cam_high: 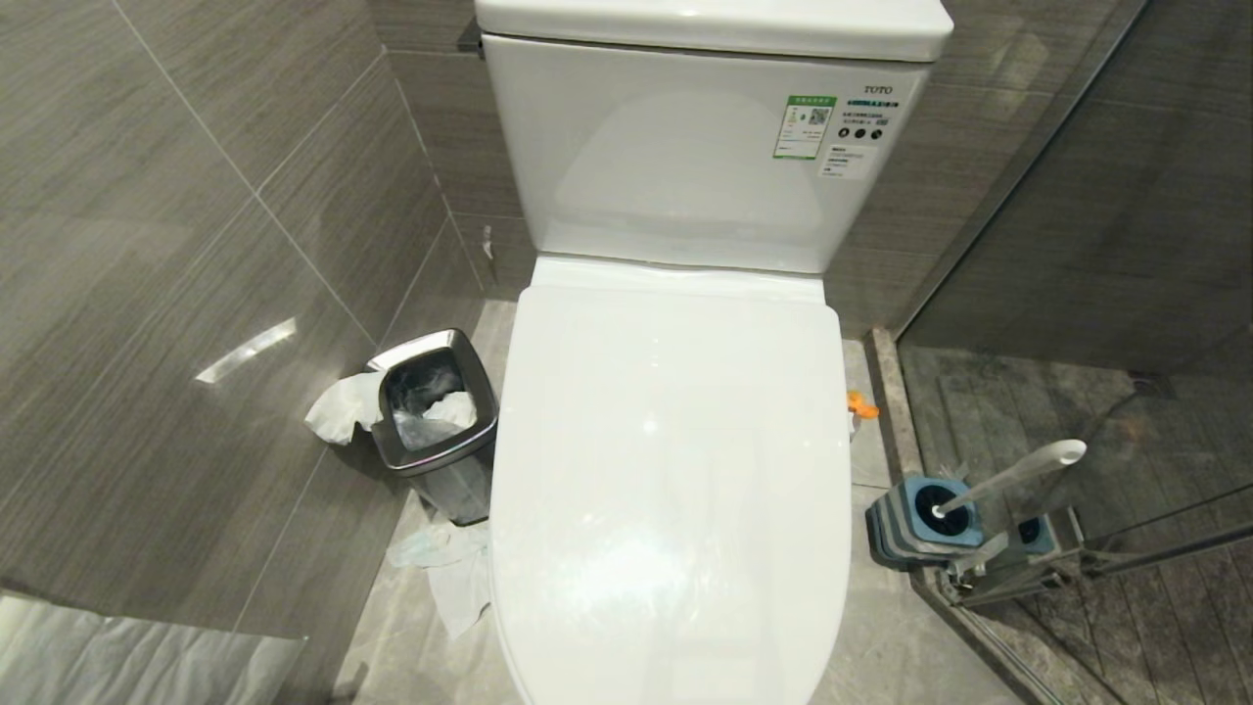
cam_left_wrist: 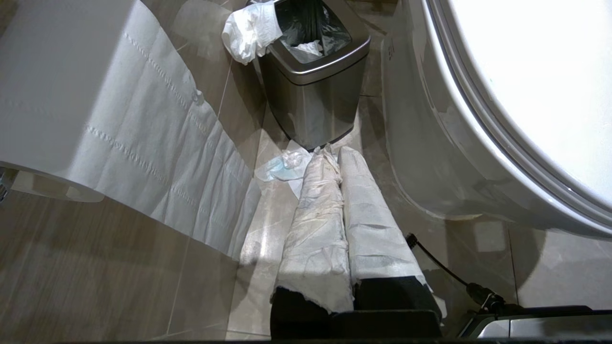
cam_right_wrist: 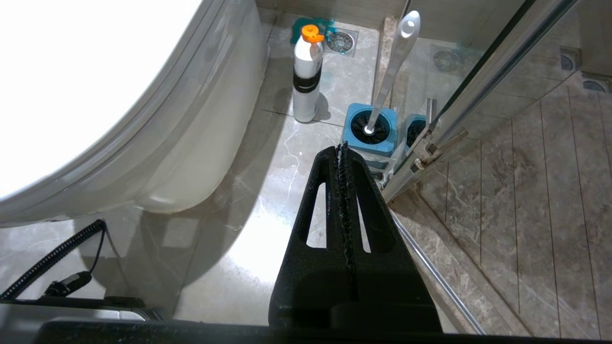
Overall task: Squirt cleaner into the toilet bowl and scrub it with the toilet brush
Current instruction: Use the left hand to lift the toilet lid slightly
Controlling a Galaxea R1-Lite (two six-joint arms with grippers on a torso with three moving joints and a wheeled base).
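Note:
The toilet bowl (cam_high: 671,460) fills the middle of the head view with its white lid down, so the inside is hidden; its outer wall (cam_left_wrist: 420,143) (cam_right_wrist: 191,143) shows in both wrist views. The toilet brush (cam_high: 1018,475) (cam_right_wrist: 394,62) stands by its white handle in a blue-topped holder (cam_high: 915,534) on the floor to the right. A white cleaner bottle with an orange cap (cam_right_wrist: 306,71) stands beside the bowl. My left gripper (cam_left_wrist: 332,150), fingers wrapped in white cloth, hangs shut and empty left of the bowl. My right gripper (cam_right_wrist: 342,148) hangs shut and empty, short of the holder.
A steel waste bin (cam_high: 436,431) (cam_left_wrist: 311,81) with tissue hanging out stands left of the bowl, with crumpled paper on the floor before it. A toilet paper roll (cam_left_wrist: 71,86) hangs on the left wall. A glass shower door (cam_high: 1077,245) and its metal frame (cam_right_wrist: 430,143) close the right.

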